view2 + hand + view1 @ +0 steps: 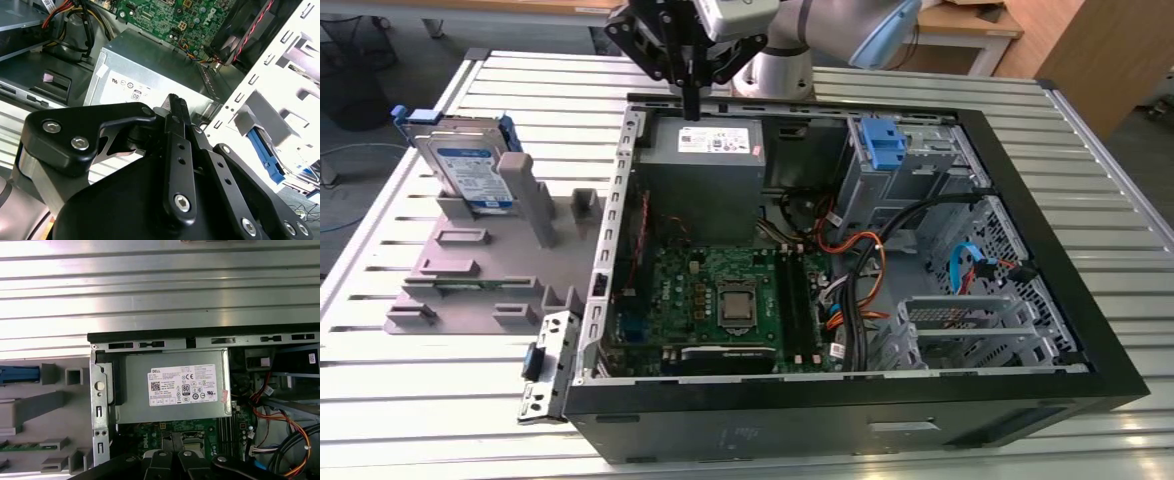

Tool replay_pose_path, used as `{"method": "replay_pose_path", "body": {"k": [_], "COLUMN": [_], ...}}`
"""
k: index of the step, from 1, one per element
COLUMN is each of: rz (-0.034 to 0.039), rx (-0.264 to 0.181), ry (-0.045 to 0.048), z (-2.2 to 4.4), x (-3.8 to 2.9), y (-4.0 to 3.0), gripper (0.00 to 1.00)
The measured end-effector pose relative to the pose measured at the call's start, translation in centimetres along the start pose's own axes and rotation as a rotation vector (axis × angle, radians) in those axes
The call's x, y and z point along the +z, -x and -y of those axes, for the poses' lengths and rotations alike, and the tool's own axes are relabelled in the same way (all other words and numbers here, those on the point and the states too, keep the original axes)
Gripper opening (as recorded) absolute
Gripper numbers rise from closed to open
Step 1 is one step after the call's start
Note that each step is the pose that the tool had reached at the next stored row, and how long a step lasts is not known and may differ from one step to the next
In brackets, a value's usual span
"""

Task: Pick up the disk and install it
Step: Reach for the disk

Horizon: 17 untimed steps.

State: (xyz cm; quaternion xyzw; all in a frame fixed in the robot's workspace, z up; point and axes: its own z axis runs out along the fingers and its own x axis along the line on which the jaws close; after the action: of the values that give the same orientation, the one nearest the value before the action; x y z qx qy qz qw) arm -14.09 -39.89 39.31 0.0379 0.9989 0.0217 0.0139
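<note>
Your gripper hangs just above the grey power supply in the open case, jaws together and holding nothing. The disk stands upright in the grey fixture on the exterior view's left, outside the case, well apart from your gripper.

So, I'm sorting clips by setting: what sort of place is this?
Likely a robotics lab bench for computer assembly: an open black computer case lies on a ribbed silver metal table, a grey plastic fixture beside it holds the blue-framed silver disk upright, and the black gripper hangs over the case.
</note>
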Motion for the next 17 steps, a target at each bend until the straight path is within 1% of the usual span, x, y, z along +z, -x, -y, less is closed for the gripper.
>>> {"method": "replay_pose_path", "body": {"k": [15,17], "rz": [0.0007,0.0007], "rx": [0.000,0.000], "ry": [0.0000,0.0000], "z": [0.09,0.09], "x": [0.00,0.00], "y": [-1.24,-1.28], "gripper": [0.11,0.11]}}
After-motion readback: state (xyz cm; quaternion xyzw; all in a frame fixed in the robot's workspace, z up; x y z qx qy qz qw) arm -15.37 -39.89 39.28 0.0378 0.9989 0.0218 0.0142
